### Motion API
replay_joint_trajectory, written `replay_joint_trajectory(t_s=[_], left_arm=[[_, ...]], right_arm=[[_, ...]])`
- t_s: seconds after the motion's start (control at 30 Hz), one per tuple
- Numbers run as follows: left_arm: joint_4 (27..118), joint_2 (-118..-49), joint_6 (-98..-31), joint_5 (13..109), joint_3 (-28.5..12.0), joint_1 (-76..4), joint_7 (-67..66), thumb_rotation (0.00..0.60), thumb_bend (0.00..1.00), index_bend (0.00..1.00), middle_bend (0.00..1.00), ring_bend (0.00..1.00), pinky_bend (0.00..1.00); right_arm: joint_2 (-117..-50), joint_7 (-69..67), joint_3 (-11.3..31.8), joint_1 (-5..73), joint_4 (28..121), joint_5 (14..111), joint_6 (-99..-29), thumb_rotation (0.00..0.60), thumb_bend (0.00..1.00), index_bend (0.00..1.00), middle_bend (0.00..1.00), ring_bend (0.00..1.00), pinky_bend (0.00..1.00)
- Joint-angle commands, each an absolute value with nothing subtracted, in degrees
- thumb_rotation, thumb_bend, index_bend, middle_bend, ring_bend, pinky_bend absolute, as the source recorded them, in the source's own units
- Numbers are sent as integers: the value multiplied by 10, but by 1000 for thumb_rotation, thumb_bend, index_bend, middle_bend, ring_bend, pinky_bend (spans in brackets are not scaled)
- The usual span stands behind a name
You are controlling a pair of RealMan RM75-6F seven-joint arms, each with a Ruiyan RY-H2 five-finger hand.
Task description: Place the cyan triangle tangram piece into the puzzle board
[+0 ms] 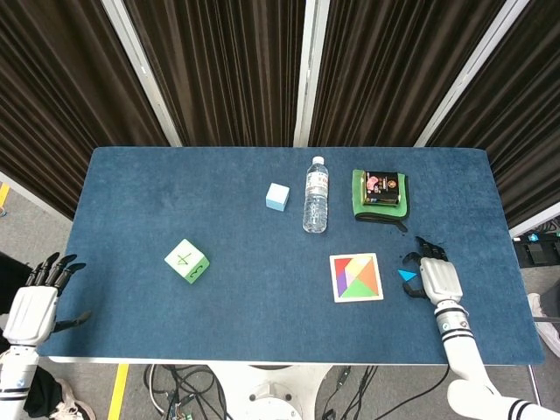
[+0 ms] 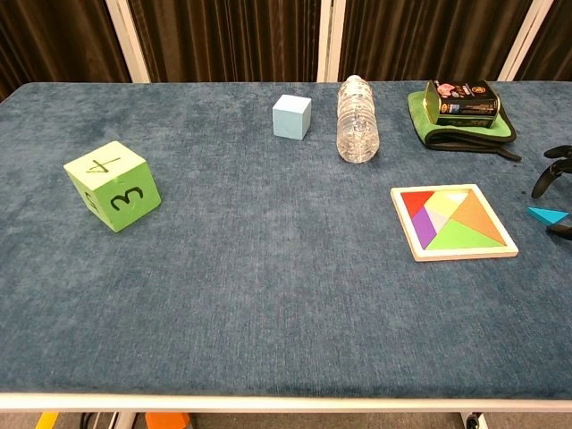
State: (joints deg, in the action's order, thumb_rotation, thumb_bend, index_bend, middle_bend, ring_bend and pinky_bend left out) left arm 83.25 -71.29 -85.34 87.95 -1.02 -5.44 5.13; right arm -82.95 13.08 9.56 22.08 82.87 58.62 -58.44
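Blue felt-like cloth covers the whole table point(image 1: 175, 192), so whatever we slide on it is going to drag a bit instead of gliding.

Biggest thing that matters is the puzzle board point(image 1: 356, 277), a flat wooden-rimmed square sitting toward 4 o'clock of the table's middle, mostly filled with coloured pieces; in the chest view there's a pale gap along its top edge, which we reckon is the open slot.

Next down, our right hand point(image 1: 434, 276) hovers just at 3 o'clock of the board, fingers spread and curved over the cloth, nothing in them. Our left hand point(image 1: 37, 302) hangs off the table's 8 o'clock corner, fingers apart, empty too.

Smallest: the cyan triangle point(image 1: 407, 275), lying flat on the cloth between board and right hand, just beside the board's right edge, right under the fingertips. Can't tell if anything's touching it yet.

Handling guess: it looks thin, stiff and super light, probably smooth-faced, so it'll skate or flip if we poke it from one side. With it lying flush on the fabric, there's not much edge to grab. We'd go thumb against one edge and a finger against the opposite one, pinching low and pressing slightly into the cloth to get under it. Not fragile, just fiddly.
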Motion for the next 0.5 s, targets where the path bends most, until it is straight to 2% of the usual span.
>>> replay_joint_trajectory(t_s=[0.03,0.5], left_arm=[[833,-713,-854,880,-10,-54,51,600,0,215,124,12,128],[831,-714,-852,879,-10,-55,51,600,0,215,124,12,128]], right_arm=[[-830,133,95,222,828,584,-585,600,211,382,0,0,0],[-829,142,92,229,826,571,-582,600,241,406,0,0,0]])
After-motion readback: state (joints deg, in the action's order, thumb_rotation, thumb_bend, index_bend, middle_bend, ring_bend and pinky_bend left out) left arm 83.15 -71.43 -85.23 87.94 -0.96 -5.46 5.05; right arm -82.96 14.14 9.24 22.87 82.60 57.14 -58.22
